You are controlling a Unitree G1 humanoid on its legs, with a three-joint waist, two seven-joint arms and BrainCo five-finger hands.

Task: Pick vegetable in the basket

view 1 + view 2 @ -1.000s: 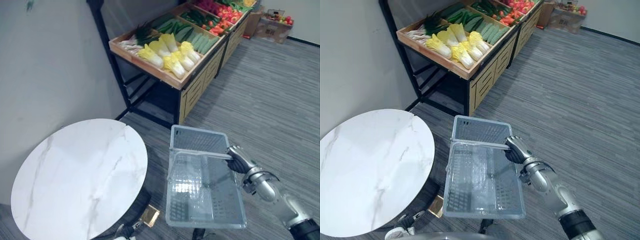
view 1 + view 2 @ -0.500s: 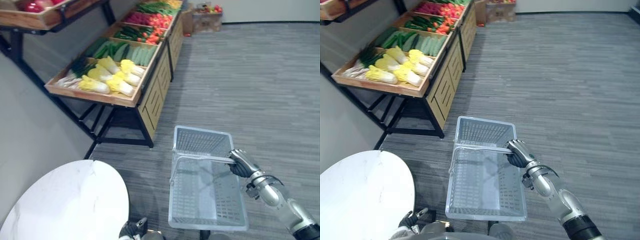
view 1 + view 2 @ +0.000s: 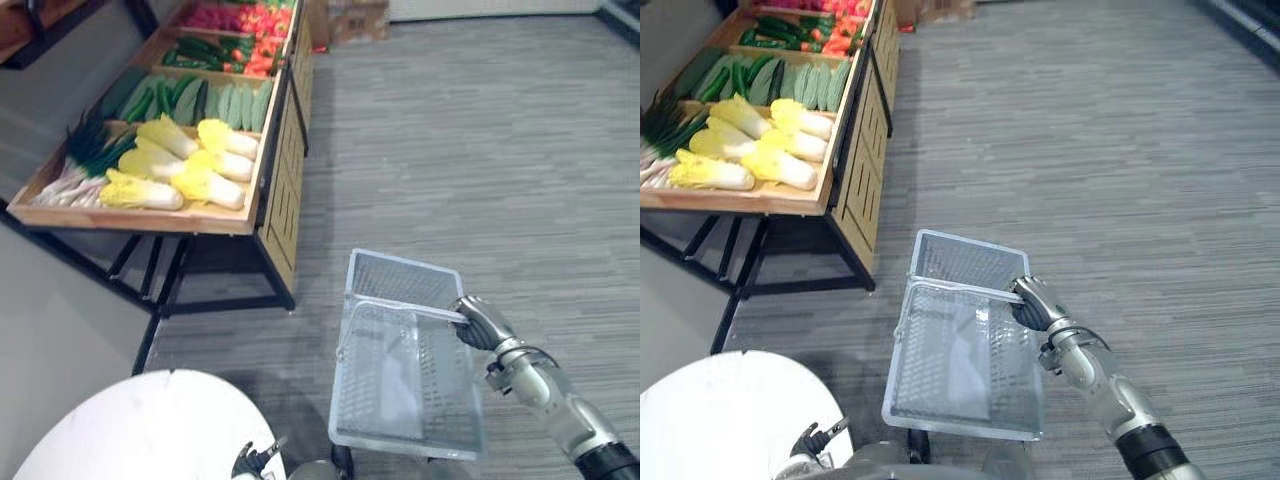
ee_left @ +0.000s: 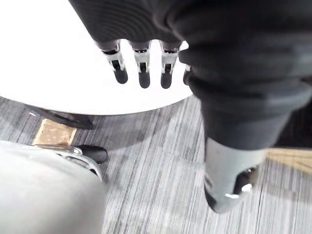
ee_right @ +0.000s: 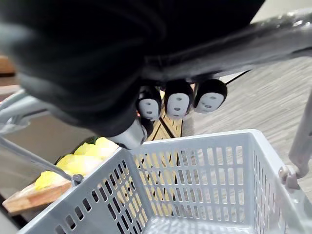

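My right hand (image 3: 478, 322) is shut on the grey handle (image 3: 400, 308) of an empty grey mesh basket (image 3: 400, 438), which hangs above the carpet at my lower right. In the right wrist view the fingers (image 5: 178, 102) curl round the handle (image 5: 273, 34) above the basket's wall (image 5: 195, 170). A wooden crate (image 3: 150, 222) on the stand at the upper left holds yellow-white cabbages (image 3: 185, 165), green onions (image 3: 75, 170) and cucumbers (image 3: 215, 100). My left hand (image 4: 141, 63) hangs open over the white table (image 4: 48, 58).
Further crates with red and green vegetables (image 3: 240, 20) line the stand toward the back. A cardboard box (image 3: 350, 15) sits beyond it. The round white table (image 3: 130, 430) is at the lower left. Grey striped carpet (image 3: 480, 150) stretches to the right.
The camera has swung, so the vegetable stand now sits nearer at the upper left and the table has slid to the bottom edge. My right hand still holds the basket handle.
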